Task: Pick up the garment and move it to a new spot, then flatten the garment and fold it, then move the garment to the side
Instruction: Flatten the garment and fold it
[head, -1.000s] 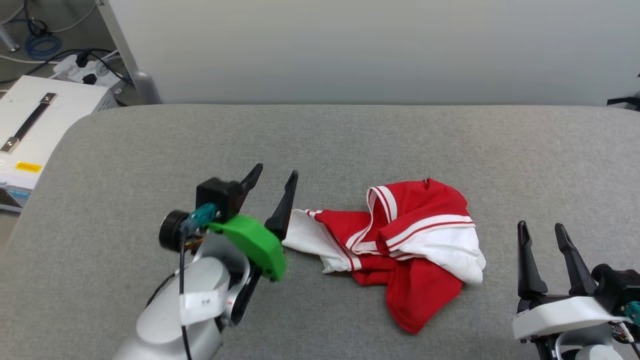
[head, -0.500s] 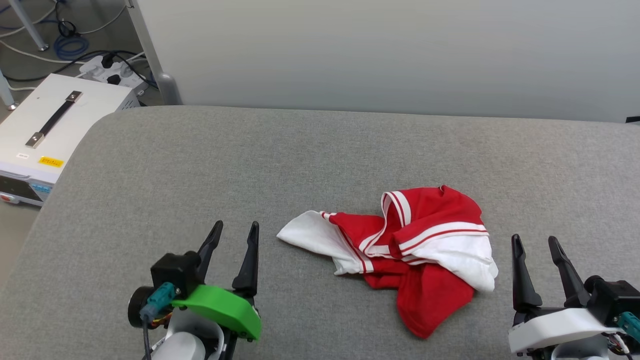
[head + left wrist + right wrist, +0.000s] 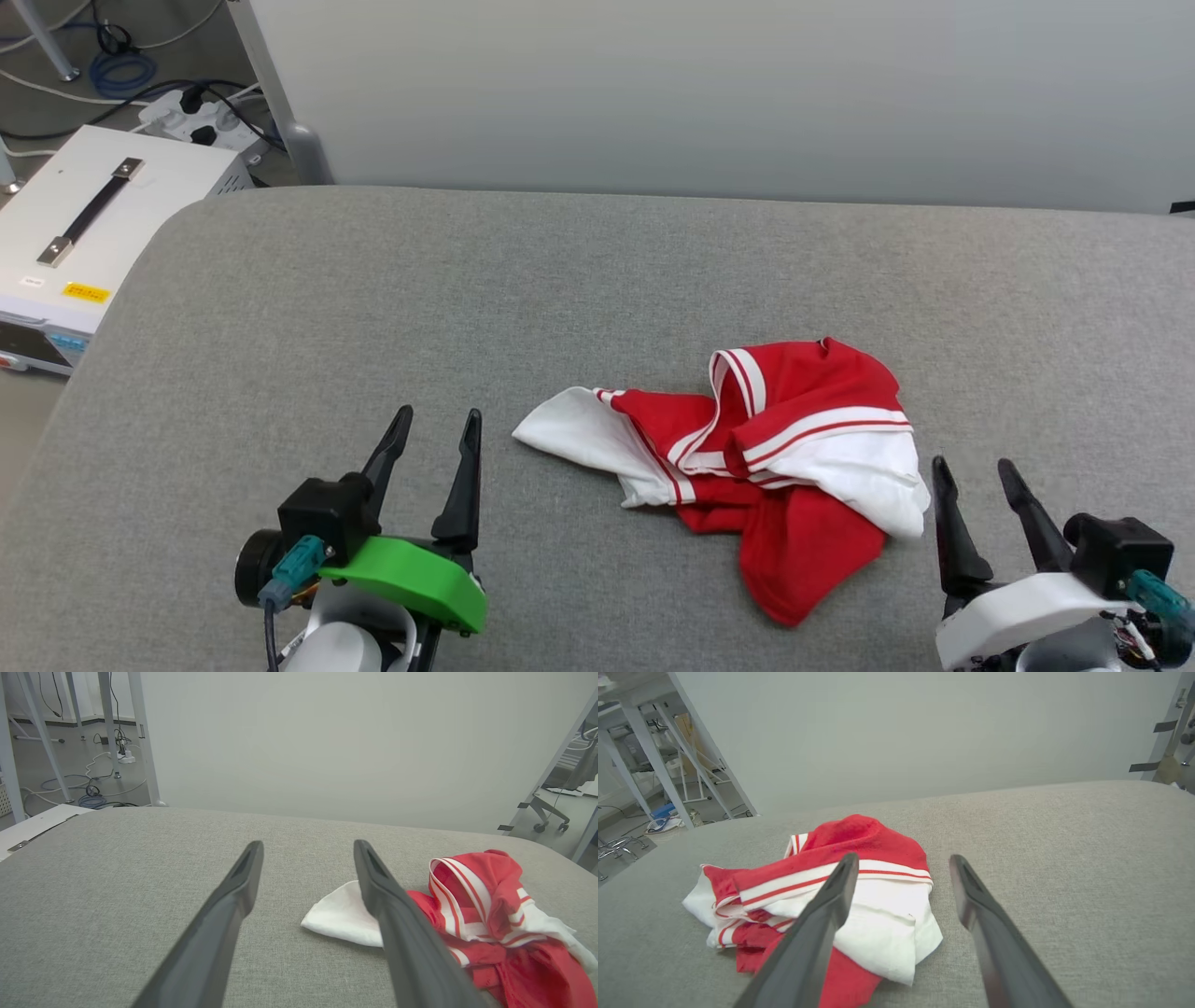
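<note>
1. The red soft knit T-shirt with white short sleeves and white-and-red striped trim (image 3: 812, 378) is seen lying crumpled on the grey fabric-covered padded surface (image 3: 597, 280). In the head view it is right of centre and towards the near edge.
2. One white sleeve is spread out flat towards the robot's left. The other white sleeve is bunched on the right of the heap, and a red flap is stretched towards the near edge.
3. The left gripper (image 3: 440, 413), fitted with a green cover, is found at the lower left of the head view. Its two long dark fingers are spread apart with nothing between them. It is placed just beside the tip of the flat white sleeve, with a strip of grey surface visible between them.
4. The right gripper (image 3: 972, 463) is found at the lower right, its fingers likewise parted and empty. Its nearer finger is seen just beside the bunched white sleeve; whether they touch cannot be told.
5. A white box with a black strap handle and a yellow label (image 3: 103, 215) is seen beyond the surface's left corner, with a power strip and cables (image 3: 187, 117) behind it.
6. A pale grey panel (image 3: 709, 93) is set along the far edge of the surface.
</note>
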You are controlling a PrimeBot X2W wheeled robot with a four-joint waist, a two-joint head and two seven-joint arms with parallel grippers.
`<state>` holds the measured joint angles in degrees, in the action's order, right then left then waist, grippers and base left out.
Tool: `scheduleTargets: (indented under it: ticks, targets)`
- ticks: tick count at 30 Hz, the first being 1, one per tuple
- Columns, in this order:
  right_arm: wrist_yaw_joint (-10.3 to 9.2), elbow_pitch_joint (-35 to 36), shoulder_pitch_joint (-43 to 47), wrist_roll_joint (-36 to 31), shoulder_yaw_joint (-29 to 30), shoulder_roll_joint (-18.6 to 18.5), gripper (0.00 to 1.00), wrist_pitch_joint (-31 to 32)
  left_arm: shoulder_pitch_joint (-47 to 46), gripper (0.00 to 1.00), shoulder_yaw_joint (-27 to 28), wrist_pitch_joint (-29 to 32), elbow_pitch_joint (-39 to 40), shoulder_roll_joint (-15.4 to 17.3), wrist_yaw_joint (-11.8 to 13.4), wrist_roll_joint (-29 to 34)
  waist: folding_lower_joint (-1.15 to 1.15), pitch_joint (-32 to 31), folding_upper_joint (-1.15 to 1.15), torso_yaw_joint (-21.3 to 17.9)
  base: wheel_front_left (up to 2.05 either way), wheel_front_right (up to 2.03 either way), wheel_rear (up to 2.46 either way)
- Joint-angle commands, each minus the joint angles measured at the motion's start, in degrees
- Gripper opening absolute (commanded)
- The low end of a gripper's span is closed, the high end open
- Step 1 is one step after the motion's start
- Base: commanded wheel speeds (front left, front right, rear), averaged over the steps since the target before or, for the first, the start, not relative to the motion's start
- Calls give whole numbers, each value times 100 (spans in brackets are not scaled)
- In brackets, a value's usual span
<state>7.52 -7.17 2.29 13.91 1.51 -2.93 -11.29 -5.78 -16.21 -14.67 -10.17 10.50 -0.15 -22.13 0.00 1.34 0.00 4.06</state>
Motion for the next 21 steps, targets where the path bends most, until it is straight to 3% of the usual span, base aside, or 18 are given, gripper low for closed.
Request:
scheduleTargets:
  ticks: [1,10,11,16,21]
  targets:
    - [-3,-38,-39,98,-21,-82,100,274,17,100,46,-32,-10,-63,-62,90,0,69,0,-6,0,0,0]
    - [-3,13,-568,523,111,-676,100,3113,-109,100,284,-32,-142,-327,-343,380,0,405,0,60,0,0,0]
    - [-3,50,-832,728,144,-810,100,3829,-205,100,316,-32,-169,-391,-409,461,0,588,0,133,0,0,0]
    - [-3,83,-1222,1064,-24,-1072,100,4628,-376,100,376,-32,-228,-472,-497,574,0,895,0,301,0,0,0]
    - [-3,32,-1370,1138,-323,-1309,100,5018,-449,100,444,-32,-294,-520,-561,654,0,1095,0,426,0,0,0]
